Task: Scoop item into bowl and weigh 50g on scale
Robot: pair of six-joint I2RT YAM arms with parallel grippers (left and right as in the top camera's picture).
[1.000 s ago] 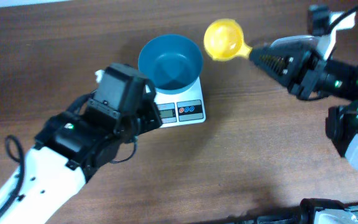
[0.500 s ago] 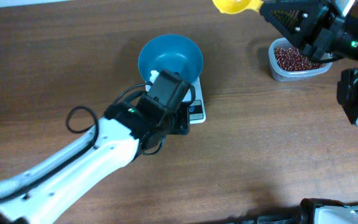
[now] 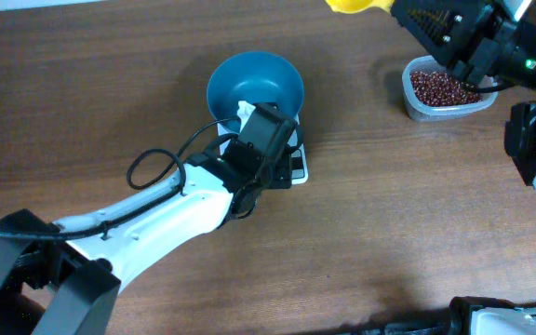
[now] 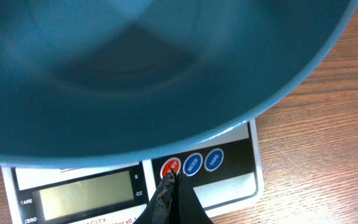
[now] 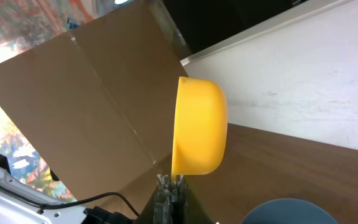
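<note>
The blue bowl [image 3: 255, 86] stands empty on the white scale [image 3: 298, 169]. My left arm [image 3: 203, 200] reaches over the scale's front. In the left wrist view my left gripper [image 4: 169, 177] is shut, its tips at the lower edge of the red button [image 4: 172, 164]; contact cannot be judged. The grey display [image 4: 86, 194] shows no digits. The red-brown beans [image 3: 440, 87] fill a clear tub [image 3: 408, 100] at the far right. My right gripper [image 3: 408, 14] is shut on the handle of an empty yellow scoop [image 3: 352, 6], held up at the far edge, its cup [image 5: 197, 127] on its side.
Two blue buttons [image 4: 202, 162] sit right of the red one. My right arm [image 3: 491, 46] hangs over the tub's far side. A cable loop [image 3: 147, 167] trails from my left arm. A brown board [image 5: 92, 99] and a white wall [image 5: 303, 68] stand behind the table.
My left arm has swung in from the near left onto the scale's buttons. My right gripper carried the scoop from beside the bowl up to the far right, uncovering the tub.
</note>
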